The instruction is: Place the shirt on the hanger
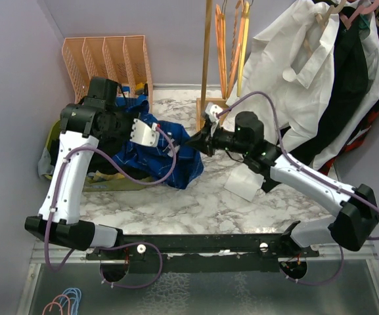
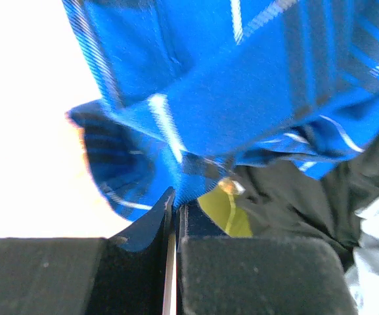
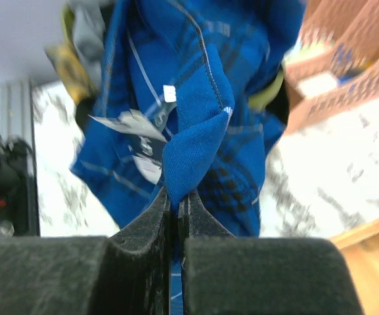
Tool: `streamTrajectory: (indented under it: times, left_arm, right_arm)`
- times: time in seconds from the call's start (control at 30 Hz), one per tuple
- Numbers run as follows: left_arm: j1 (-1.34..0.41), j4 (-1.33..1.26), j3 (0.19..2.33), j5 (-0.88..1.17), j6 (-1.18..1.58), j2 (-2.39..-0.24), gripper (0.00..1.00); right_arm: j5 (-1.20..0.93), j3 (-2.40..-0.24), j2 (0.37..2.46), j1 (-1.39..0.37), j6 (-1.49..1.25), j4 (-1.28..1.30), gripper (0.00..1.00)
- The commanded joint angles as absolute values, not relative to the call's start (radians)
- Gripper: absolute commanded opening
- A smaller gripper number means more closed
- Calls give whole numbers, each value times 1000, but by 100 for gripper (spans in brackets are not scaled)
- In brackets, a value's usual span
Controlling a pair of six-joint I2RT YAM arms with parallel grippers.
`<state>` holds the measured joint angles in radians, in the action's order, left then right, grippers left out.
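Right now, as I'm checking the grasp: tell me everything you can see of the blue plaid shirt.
The shirt is bright blue woven-looking cloth with navy checks and thin white lines, a white tag showing. It is crumpled, not spread, over the marble table. The left gripper and right gripper each pinch a fold.

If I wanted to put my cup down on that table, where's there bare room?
Bare marble runs between the plaid shirt and the black rail. A smaller patch lies between the orange rack and the gold pole. Crowded at left around the clothes pile.
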<state>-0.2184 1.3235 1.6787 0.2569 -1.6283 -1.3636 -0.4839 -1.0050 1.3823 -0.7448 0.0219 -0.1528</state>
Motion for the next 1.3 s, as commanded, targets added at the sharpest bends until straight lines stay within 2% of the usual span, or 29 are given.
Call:
streamTrajectory:
  times: [0.0, 0.13, 0.23, 0.3, 0.33, 0.43, 0.7, 0.97, 1.1, 1.27]
  left_arm:
    - [-225, 1261, 1890, 435, -1434, -1324, 0]
    - [-225, 1272, 2150, 529, -1263, -1385, 0]
    - [-228, 1152, 2271, 533, -1108, -1418, 0]
    - [-236, 1023, 2336, 501, -983, -1442, 0]
    - [-247, 920, 2484, 475, -857, -1507, 0]
    - [-249, 778, 2487, 496, -749, -1500, 0]
    - [-248, 616, 2601, 534, -583, -1542, 0]
    - [-249, 628, 2605, 552, -560, -1527, 0]
    - [-248, 760, 2490, 534, -620, -1481, 0]
    - [-248, 873, 2112, 464, -670, -1373, 0]
  right_arm:
    - [-496, -1263, 1272, -749, -28, 48, 1]
    - [-452, -1429, 1216, -750, -18, 130, 1]
    - [-358, -1618, 1228, -749, 76, 209, 1]
    - [-275, -1826, 1287, -749, 137, 293, 1]
    - [-201, -2107, 1390, -749, 211, 364, 1]
    - [-181, -2315, 1471, -749, 236, 389, 1]
    - [-204, -2488, 1547, -749, 244, 285, 1]
    - [-280, -2337, 1491, -749, 161, 257, 1]
    - [-282, -1938, 1336, -749, 78, 215, 1]
    - [-283, -1383, 1109, -748, -89, 127, 1]
